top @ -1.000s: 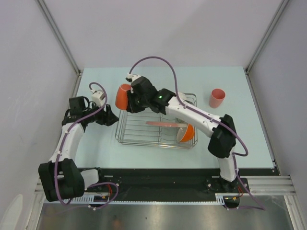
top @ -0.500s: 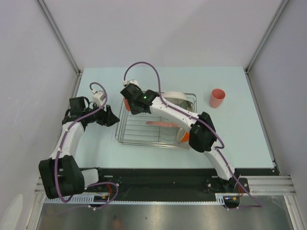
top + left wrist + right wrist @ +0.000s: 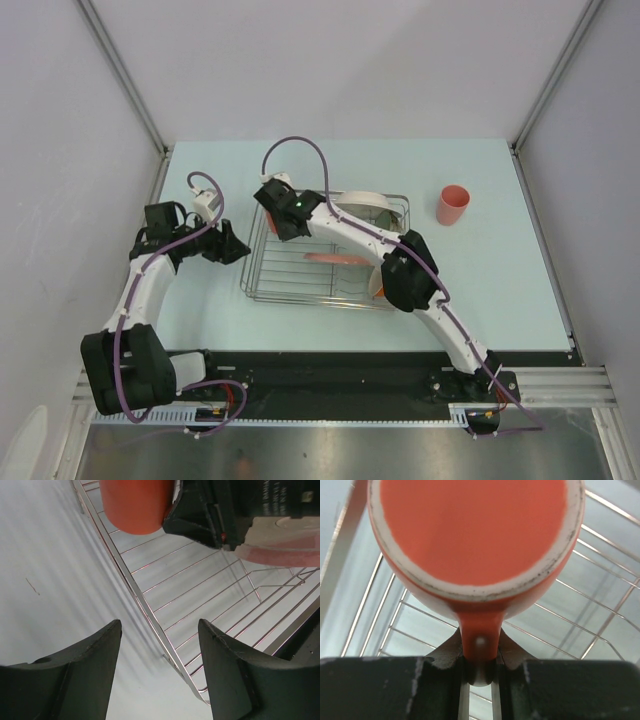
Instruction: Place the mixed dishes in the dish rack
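Note:
My right gripper [image 3: 480, 672] is shut on the handle of the orange mug [image 3: 475, 530], whose base faces the wrist camera, over the dish rack's [image 3: 300, 280] far-left corner. In the top view the right gripper [image 3: 272, 218] hides the mug. The mug [image 3: 135, 505] shows in the left wrist view above the rack wires [image 3: 145, 615]. My left gripper [image 3: 237, 250] is open and empty just outside the rack's left rim; it also shows in the left wrist view [image 3: 160, 680]. A white plate [image 3: 365, 197], a salmon-pink plate [image 3: 335, 258] and an orange bowl [image 3: 377, 287] are in the rack. The grey-green bowl is hidden.
A salmon-pink handleless cup [image 3: 452, 205] stands on the table to the right of the rack. The right arm stretches diagonally over the rack. Enclosure walls and posts bound the table on the left, right and back.
My right gripper has lowered the mug toward the rack's far-left corner; the mug is now hidden under the wrist in the top view. The left arm has not moved.

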Controlling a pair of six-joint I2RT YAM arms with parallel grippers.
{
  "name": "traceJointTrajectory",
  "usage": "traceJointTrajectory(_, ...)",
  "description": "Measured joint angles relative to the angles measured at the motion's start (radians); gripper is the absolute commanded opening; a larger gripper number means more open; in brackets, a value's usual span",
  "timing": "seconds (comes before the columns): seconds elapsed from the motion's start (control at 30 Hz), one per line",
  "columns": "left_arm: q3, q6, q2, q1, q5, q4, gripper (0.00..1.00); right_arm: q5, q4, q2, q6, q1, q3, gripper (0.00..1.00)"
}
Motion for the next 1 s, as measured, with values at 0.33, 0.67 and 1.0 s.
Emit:
traceJointTrajectory(0.33, -0.001, 0.001, 0.0, 0.0, 0.01, 0.004, 0.67, 0.01, 0.071, 0.031, -0.019, 0.001, -0.027, 0.0)
traceJointTrajectory(0.67, -0.003, 0.001, 0.001, 0.0, 0.011, 0.006, 0.67, 0.029, 0.158, 0.031, -0.026, 0.005, -0.09, 0.05)
traceJointTrajectory(1.0, -0.003, 0.009, 0.001, 0.0, 0.011, -0.002, 0.67, 0.041, 0.218, 0.012, -0.029, 0.008, -0.203, 0.62)
